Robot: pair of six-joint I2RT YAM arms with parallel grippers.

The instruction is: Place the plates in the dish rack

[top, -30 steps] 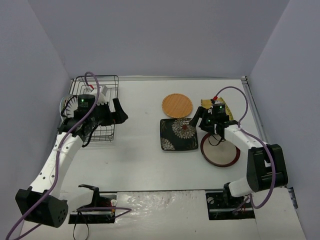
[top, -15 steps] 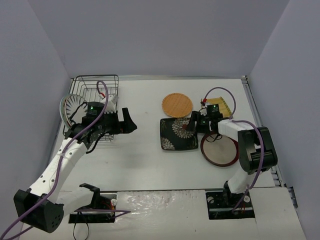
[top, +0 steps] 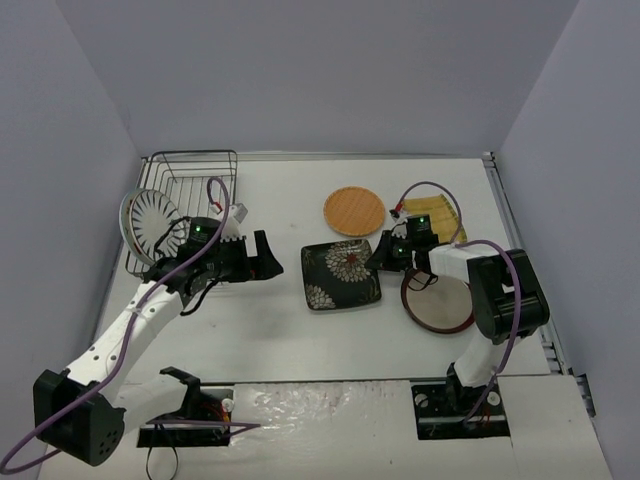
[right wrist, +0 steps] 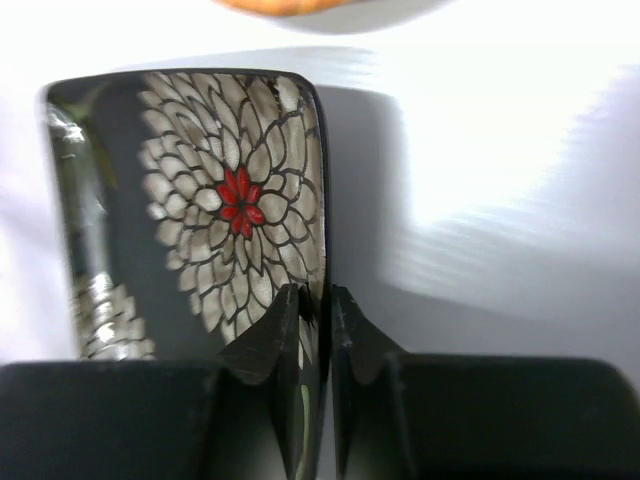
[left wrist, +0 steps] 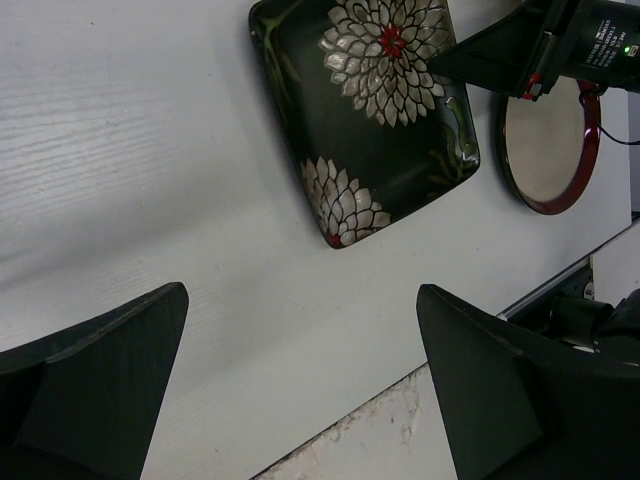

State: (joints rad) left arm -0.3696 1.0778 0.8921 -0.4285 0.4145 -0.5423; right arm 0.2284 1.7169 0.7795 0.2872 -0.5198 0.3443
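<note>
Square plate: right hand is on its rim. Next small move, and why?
Probably lift that rim slightly. The right hand looks pinched on the square plate at its edge, the plate lies flat on the table, and the open left hand is apart from it.

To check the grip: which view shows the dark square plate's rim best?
Right wrist: close up, the right gripper has the rim of the dark square plate between its fingertips. Top external shows the whole plate, but small. Left wrist shows most of it, with the gripped edge partly behind the gripper.
</note>
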